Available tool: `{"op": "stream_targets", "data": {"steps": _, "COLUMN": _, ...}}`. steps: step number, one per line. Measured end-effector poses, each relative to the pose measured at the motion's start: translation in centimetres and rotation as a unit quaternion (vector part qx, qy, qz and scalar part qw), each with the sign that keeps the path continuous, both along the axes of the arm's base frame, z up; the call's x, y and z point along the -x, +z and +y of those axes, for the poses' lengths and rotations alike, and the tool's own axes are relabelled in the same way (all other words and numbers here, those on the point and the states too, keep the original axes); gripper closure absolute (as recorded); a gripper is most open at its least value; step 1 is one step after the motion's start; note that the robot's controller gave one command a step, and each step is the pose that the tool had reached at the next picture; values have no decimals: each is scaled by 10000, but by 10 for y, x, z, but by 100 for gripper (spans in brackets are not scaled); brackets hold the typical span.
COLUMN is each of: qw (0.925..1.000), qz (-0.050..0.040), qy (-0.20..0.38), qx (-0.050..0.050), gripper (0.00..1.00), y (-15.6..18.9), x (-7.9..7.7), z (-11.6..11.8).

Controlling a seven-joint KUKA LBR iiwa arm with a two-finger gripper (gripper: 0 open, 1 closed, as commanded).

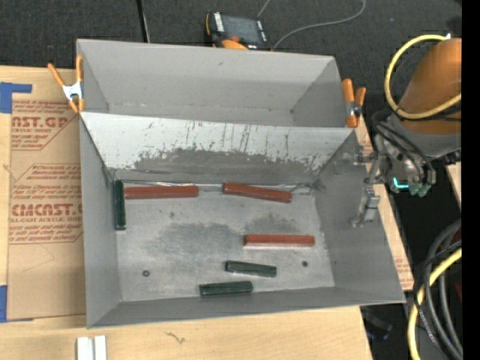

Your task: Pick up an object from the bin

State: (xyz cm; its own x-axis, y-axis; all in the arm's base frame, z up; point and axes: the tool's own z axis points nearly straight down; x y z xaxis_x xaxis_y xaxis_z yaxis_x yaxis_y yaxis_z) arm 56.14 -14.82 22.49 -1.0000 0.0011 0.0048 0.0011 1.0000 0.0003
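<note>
Hanging at the wall of the grey metal bin (351,257), right of the nearest red-brown flat bar (278,240), probably for clearance; I cannot tell my jaws' state.

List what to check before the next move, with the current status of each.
1. Gripper over the bin floor: not ok, it hangs above the bin's right sloped wall.
2. Nearest target isolated: ok, the right red bar lies flat, apart from the rest.
3. Back-left red bar and back-middle red bar clear of the wall: not ok, both lie along the back wall's foot.
4. Left green bar clear of the wall: not ok, it lies along the left wall's foot.
5. Upper front green bar and lower front green bar separated: ok, though they lie close together.
</note>
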Motion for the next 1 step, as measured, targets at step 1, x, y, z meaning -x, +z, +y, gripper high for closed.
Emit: {"op": "stream_targets", "data": {"steps": 1, "qw": 9966, "qz": 6, "qy": -819, "qx": -8, "gripper": 0, "y": -159, "x": 73, "z": 26}}
